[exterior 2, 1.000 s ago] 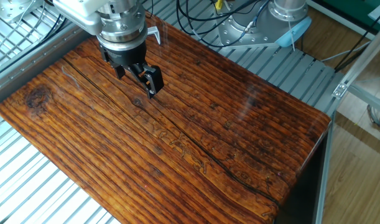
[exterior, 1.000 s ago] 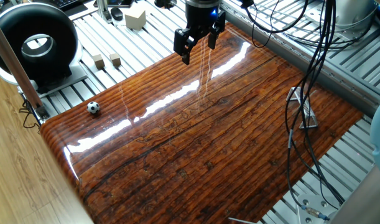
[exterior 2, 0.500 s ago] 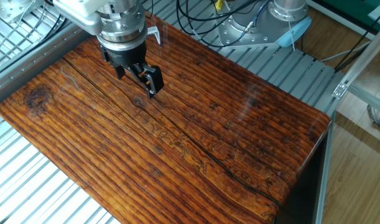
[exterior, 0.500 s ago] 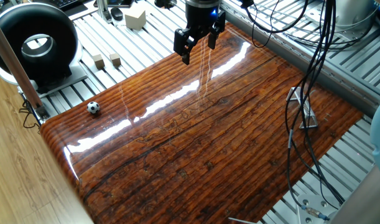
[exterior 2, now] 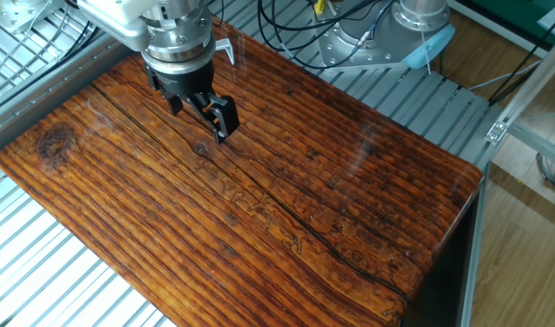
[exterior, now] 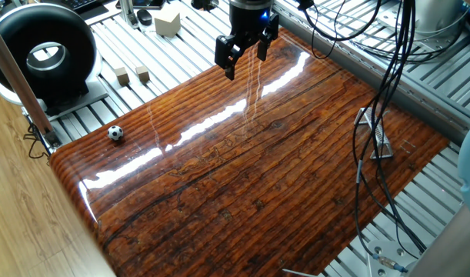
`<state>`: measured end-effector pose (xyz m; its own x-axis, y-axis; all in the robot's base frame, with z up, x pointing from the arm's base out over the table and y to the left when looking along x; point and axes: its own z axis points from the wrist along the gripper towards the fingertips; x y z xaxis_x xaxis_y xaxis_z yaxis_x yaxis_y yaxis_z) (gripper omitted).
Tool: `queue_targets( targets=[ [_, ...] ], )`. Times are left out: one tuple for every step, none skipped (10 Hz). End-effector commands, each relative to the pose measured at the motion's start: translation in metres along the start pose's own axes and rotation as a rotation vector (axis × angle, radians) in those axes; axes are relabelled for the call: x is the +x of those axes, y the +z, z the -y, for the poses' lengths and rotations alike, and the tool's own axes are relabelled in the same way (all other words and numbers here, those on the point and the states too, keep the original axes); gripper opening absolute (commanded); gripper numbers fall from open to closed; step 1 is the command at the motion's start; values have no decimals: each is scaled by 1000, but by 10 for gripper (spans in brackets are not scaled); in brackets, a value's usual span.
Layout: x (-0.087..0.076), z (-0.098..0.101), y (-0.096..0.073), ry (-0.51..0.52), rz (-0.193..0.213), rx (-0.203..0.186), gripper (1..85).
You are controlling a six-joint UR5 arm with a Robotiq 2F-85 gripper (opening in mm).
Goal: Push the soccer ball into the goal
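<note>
The soccer ball (exterior: 115,133), tiny and black-and-white, rests on the glossy wooden board (exterior: 250,177) near its far left corner. The goal (exterior: 373,135), a small silver metal frame, stands near the board's right edge behind hanging cables. It also shows as a silver piece, the goal (exterior 2: 224,49), just behind the arm. My gripper (exterior: 245,58) hovers over the board's far edge, well to the right of the ball, open with nothing between its fingers. In the other fixed view the gripper (exterior 2: 201,120) points down at the board, and the ball is out of view.
A big black ring-shaped device (exterior: 42,54) stands off the board at the far left. Two small tan cubes (exterior: 131,75) and a larger pale block (exterior: 167,21) lie on the ribbed metal table. Black cables (exterior: 390,92) hang over the right side.
</note>
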<state>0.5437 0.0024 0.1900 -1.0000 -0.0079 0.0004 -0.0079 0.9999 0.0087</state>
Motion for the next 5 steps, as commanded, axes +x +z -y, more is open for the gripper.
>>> queue_targets(
  targets=[
    [-33,-18,-3,214,120,-75,840],
    [-33,-18,-2,215,120,-75,10],
    [-33,-18,-2,215,120,-75,10],
    [-32,-18,-2,217,118,-75,10],
    [-32,-19,-2,217,118,-75,10]
  ],
)
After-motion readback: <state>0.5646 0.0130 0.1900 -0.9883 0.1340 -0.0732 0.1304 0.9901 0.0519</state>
